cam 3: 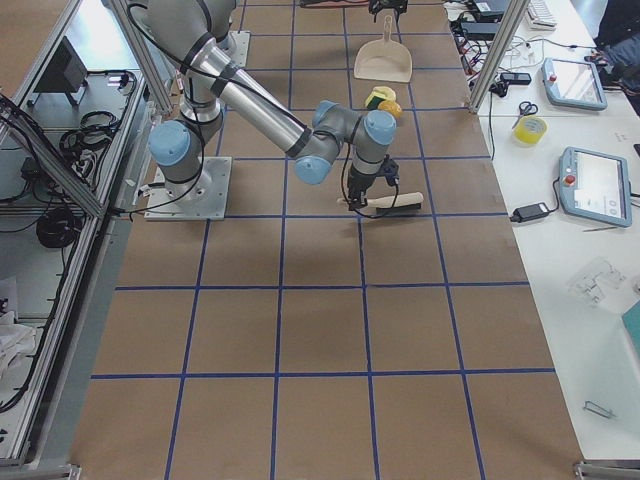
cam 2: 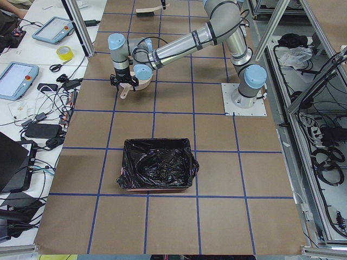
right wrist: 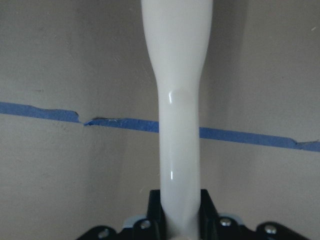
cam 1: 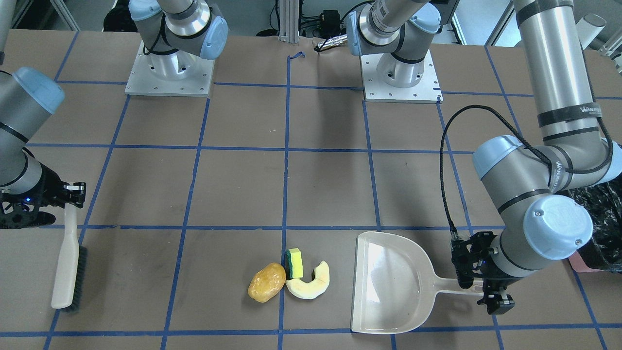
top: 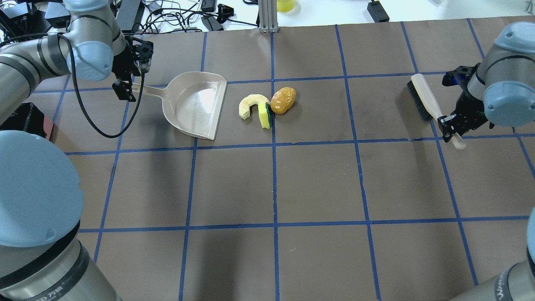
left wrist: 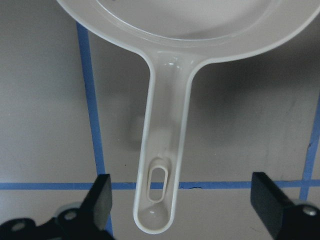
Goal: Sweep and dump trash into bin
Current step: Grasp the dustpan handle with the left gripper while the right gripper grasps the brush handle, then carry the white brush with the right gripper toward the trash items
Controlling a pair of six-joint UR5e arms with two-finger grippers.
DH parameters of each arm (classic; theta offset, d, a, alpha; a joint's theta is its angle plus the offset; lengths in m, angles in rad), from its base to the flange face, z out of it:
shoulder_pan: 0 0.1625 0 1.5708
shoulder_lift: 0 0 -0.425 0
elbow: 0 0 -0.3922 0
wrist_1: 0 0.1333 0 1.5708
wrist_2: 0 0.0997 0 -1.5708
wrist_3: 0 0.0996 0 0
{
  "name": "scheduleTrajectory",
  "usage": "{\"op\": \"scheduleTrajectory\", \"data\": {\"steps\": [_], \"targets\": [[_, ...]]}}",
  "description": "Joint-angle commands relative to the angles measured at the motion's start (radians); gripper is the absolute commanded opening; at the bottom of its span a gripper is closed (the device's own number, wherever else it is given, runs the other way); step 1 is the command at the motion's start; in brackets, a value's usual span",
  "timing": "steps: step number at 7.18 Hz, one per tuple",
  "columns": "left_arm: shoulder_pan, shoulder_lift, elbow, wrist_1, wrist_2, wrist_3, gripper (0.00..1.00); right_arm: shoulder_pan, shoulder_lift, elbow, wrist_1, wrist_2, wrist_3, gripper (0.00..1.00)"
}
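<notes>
Grasping step: right end effector (right wrist: 181,200) clamps the brush (top: 422,98). Left end effector (left wrist: 182,187) gapes astride the handle (left wrist: 162,125) of the dustpan (top: 194,104) and needs to close. Trash (top: 264,115) lies mid far edge of the counter (top: 317,184); bin (cam 2: 157,165) sits at its left end.

Bright, even — wrist views perhaps soft

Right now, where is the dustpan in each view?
Front: dustpan lower right of centre.
Overhead: upper left.
Left side: far, mostly behind the near arm.
Right side: top centre.
Left wrist: its handle fills the middle.
Right wrist: not in it; only the brush handle.
Landmark: the yellow sponge near its open mouth.
</notes>
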Motion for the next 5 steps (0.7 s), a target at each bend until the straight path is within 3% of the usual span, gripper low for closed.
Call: {"op": "scheduleTrajectory", "data": {"steps": [1,2,5], "targets": [[-0.002,-0.015,0.003,0.002,-0.007,0.002,1.00,0.063,-0.030,-0.018,0.038,-0.002,0.077,0.00],[0.000,-0.019,0.004,0.002,-0.010,0.008,0.97,0.156,-0.038,-0.063,0.107,-0.004,0.238,0.00],[-0.002,-0.019,-0.008,0.003,-0.007,0.023,0.71,0.420,0.010,-0.166,0.175,0.007,0.539,0.00]]}}
